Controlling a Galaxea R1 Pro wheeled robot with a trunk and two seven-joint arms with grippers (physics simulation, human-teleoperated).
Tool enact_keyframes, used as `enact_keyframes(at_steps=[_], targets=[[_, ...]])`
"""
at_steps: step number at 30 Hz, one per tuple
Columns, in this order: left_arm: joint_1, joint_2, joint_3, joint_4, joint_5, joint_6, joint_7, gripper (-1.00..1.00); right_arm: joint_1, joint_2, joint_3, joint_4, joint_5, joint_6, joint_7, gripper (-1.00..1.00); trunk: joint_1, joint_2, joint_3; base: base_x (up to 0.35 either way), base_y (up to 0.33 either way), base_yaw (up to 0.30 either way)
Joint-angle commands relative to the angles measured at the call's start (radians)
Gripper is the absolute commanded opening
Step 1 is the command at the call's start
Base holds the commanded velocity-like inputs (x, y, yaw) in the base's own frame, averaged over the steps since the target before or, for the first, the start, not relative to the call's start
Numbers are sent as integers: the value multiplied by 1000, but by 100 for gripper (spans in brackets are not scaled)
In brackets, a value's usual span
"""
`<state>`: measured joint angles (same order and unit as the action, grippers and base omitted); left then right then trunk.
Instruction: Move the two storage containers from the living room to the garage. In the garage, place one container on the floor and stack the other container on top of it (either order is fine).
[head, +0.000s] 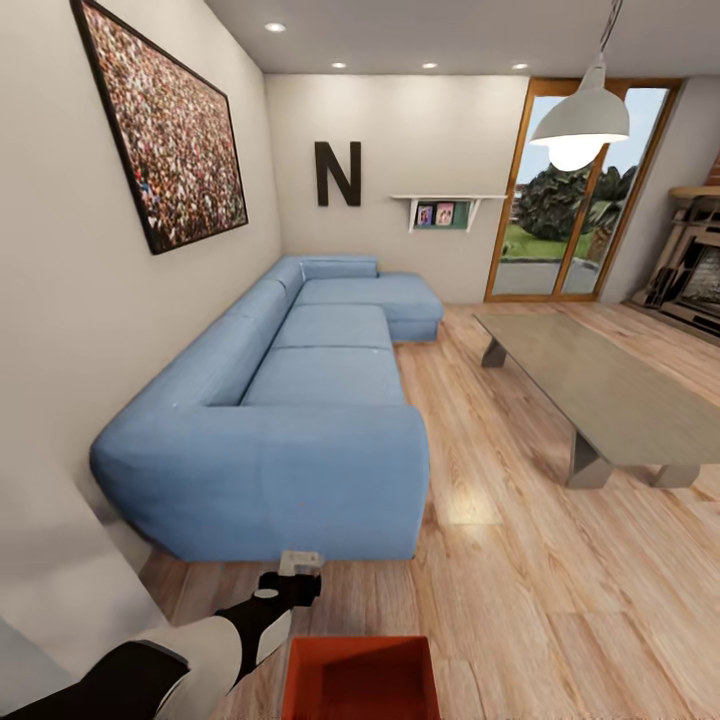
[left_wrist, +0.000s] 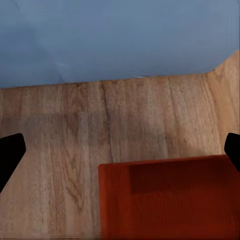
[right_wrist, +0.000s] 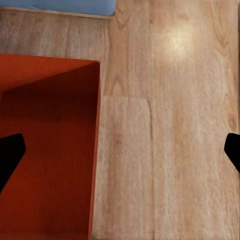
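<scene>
From the head, you see one storage container (head: 360, 678) on the wood-plank floor (head: 560, 600) just in front of the blue sofa (head: 300, 420), left gripper (head: 299, 575) hovering between them. Your left wrist shows jaws spread wide above the container's rim. Your right wrist shows its jaws wide too, astride the container's right wall. It looks stiff, light and slick; take opposite walls.
</scene>
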<state>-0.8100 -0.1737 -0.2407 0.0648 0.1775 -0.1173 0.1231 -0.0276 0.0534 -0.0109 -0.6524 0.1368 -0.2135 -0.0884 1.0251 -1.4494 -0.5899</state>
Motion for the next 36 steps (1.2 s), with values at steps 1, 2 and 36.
enact_keyframes(at_steps=[1,2,36], targets=[[-1,-1,-9,7,10,-8,1,100,-10,1,-1,-2,10,0,-6,100,0,-1,-3,0,0,0],[1,-1,-9,8,10,-9,1,100,-25,1,-1,-4,10,1,-10,100,0,-1,-4,0,0,0],[104,46,-9,12,9,-96,-5,100,-194,2,2,-19,10,54,-149,100,0,-1,-60,0,0,0]])
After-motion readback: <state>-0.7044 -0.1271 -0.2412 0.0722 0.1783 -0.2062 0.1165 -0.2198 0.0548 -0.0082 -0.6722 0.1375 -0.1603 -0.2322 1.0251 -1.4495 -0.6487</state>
